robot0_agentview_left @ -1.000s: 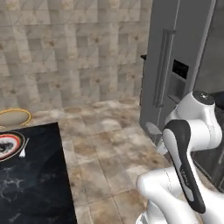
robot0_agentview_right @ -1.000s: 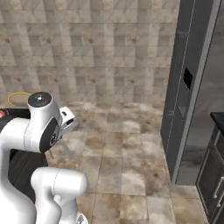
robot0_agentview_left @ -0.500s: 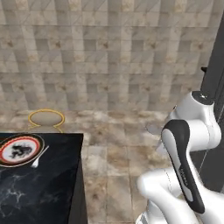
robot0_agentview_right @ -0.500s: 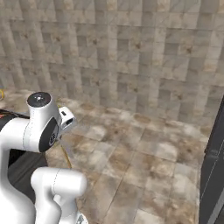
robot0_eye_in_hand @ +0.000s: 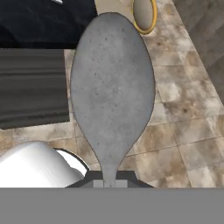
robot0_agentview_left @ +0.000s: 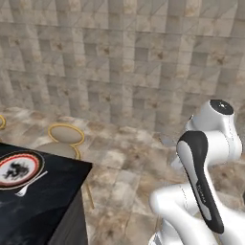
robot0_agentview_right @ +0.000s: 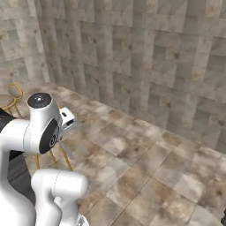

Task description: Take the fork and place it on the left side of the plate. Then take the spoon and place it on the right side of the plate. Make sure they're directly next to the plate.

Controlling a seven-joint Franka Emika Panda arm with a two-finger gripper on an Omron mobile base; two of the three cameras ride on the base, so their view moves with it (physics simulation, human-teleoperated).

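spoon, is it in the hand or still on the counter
In the hand: the spoon rises from between the shut fingertips of the hand, its bowl hanging over floor tiles.

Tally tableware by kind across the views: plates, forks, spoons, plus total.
Plates: 1, the plate on the black counter.
Forks: 1, the fork lying right beside the plate.
Spoons: 1, the spoon held in the shut end effector.
Total: 3
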